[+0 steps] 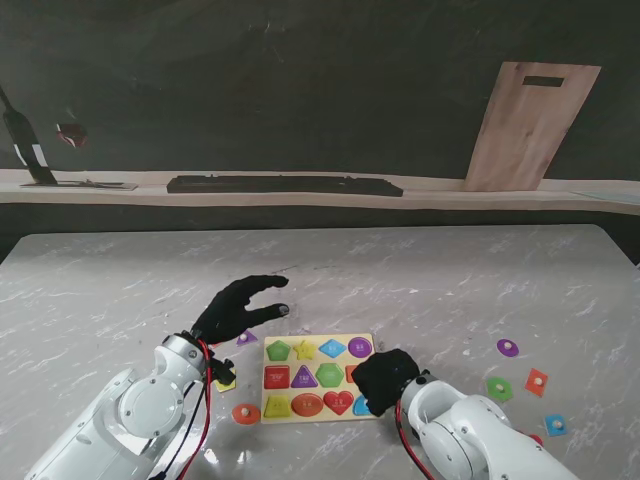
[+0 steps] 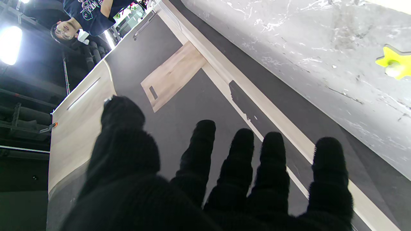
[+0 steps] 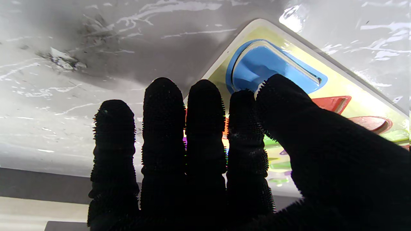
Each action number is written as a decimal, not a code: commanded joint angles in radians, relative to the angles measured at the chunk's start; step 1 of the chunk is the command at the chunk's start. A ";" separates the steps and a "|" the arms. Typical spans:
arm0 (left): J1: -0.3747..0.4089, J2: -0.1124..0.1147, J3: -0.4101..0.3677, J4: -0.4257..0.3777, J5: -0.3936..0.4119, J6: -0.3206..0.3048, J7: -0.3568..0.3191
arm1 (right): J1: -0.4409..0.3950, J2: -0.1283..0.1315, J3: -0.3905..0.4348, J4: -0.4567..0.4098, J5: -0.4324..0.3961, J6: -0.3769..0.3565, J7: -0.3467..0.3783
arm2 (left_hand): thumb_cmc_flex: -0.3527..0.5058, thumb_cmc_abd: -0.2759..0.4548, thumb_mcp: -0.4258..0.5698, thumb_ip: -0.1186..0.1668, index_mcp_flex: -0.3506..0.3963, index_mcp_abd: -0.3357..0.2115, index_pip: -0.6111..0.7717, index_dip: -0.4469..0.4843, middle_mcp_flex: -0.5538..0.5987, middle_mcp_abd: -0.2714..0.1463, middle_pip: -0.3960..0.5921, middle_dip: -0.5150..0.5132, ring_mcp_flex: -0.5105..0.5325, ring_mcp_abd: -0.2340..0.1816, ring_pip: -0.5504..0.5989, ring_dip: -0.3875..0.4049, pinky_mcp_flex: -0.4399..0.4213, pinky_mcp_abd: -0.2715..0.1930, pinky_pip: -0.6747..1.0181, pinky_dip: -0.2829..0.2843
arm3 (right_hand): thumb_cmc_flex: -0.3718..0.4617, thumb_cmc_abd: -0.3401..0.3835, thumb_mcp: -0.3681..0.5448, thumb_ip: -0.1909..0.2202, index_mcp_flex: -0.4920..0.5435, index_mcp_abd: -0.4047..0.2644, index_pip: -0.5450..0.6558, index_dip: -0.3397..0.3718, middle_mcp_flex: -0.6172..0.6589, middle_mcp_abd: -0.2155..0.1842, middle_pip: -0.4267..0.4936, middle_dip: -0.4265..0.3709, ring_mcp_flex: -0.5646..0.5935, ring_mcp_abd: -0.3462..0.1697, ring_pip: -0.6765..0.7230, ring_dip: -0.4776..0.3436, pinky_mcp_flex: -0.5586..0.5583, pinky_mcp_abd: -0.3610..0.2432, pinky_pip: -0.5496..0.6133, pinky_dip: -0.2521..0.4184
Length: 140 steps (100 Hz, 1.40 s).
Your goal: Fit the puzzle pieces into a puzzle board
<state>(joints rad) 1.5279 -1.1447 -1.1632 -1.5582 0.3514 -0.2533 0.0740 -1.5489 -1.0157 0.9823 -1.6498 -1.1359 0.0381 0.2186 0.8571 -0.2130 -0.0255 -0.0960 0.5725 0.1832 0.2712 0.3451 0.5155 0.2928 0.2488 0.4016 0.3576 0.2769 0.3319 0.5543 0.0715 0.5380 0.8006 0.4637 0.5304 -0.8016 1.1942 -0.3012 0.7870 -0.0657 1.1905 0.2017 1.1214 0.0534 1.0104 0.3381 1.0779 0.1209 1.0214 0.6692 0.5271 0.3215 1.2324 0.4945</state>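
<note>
Working from the stand view first, I take the puzzle board [image 1: 318, 377] as my landmark on the counter [image 1: 420, 280]. My left robot hand [image 1: 238, 308] hovers just beyond the board's far left corner, fingers spread and holding nothing. My right robot hand [image 1: 385, 376] sits over the board's right edge, covering the slots there. Loose pieces lie around the board: an orange round piece [image 1: 246, 413] just off its near left corner, a small purple piece [image 1: 246, 338] by its far left corner, and well off to the right a purple disc [image 1: 508, 347], a green piece [image 1: 499, 388], an orange-red piece [image 1: 537, 381] and a blue piece [image 1: 555, 424].

The left wrist view shows its fingers [image 2: 273, 160] apart with only air between them, and a yellow star piece [image 2: 394, 62] with a small knob lying on the marble.

In the right wrist view, the fingers [image 3: 205, 122] lie flat and together, thumb pressed against a blue piece [image 3: 273, 65] at the board's corner slot; I cannot tell whether it is gripped or only pushed.

I judge these pieces light, stiff and flat, likely slippery under gloved tips, so the small knob is the place to pinch.
</note>
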 commanded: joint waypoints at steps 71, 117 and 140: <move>-0.001 0.000 0.004 -0.006 -0.014 0.004 -0.011 | 0.003 0.005 -0.015 0.039 -0.088 -0.060 -0.090 | -0.011 0.039 -0.009 0.032 0.023 -0.025 -0.010 0.010 0.030 -0.007 -0.008 0.009 0.029 0.001 0.031 0.021 -0.006 -0.175 0.021 0.005 | -0.014 -0.022 -0.002 0.030 -0.009 -0.135 0.042 0.029 -0.009 -0.046 0.060 0.026 0.025 -0.063 0.042 0.013 0.005 0.009 0.036 -0.022; 0.001 0.001 0.002 -0.008 -0.016 0.005 -0.013 | 0.016 0.012 -0.010 0.058 -0.104 -0.138 -0.107 | -0.013 0.041 -0.009 0.032 0.024 -0.023 -0.009 0.010 0.032 -0.005 -0.009 0.010 0.030 0.005 0.033 0.023 -0.006 -0.174 0.021 0.003 | 0.009 -0.001 0.007 0.027 -0.045 -0.202 0.045 0.038 -0.044 -0.081 0.054 0.021 -0.014 -0.090 0.019 0.014 -0.011 -0.018 0.009 -0.033; 0.002 0.001 0.001 -0.010 -0.015 0.007 -0.012 | 0.004 0.017 0.005 0.045 -0.163 -0.134 -0.100 | -0.012 0.041 -0.009 0.032 0.029 -0.023 -0.009 0.011 0.037 -0.003 -0.008 0.011 0.033 0.008 0.034 0.024 -0.006 -0.172 0.022 0.003 | -0.102 -0.100 0.011 0.023 -0.091 -0.137 -0.003 0.063 -0.109 -0.073 0.059 0.063 -0.052 -0.086 0.007 0.022 -0.030 -0.019 0.001 -0.026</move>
<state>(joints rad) 1.5266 -1.1442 -1.1621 -1.5606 0.3414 -0.2503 0.0630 -1.5305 -1.0066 0.9841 -1.5996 -1.2863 -0.0965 0.1096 0.8571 -0.2022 -0.0255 -0.0960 0.5725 0.1832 0.2712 0.3451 0.5490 0.2928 0.2488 0.4017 0.3576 0.2779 0.3431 0.5655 0.0715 0.5380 0.8006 0.4637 0.4687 -0.8549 1.1728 -0.2954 0.7195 -0.2177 1.2158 0.2564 1.0527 -0.0174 1.0401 0.3742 1.0498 0.0577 1.0319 0.6805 0.5144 0.3074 1.2373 0.4698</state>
